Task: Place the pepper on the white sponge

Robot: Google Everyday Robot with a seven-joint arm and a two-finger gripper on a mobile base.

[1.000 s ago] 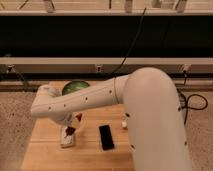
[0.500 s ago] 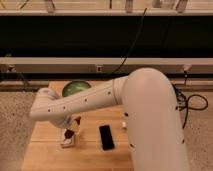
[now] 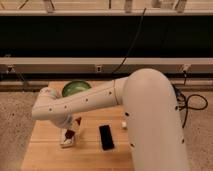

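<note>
The small dark red pepper (image 3: 70, 133) hangs at the tip of my gripper (image 3: 73, 129), which is shut on it. It sits right over the white sponge (image 3: 66, 141), an off-white block near the left front of the wooden table (image 3: 50, 155). Whether the pepper touches the sponge I cannot tell. My white arm reaches in from the right and hides part of the table behind the gripper.
A green bowl (image 3: 75, 88) stands at the back of the table, just behind the arm. A black phone (image 3: 106, 137) lies to the right of the sponge. A small white object (image 3: 123, 125) shows beside the arm. The table's left edge is close to the sponge.
The gripper with the pepper has come down slightly toward the sponge. The phone and the bowl have not moved.
</note>
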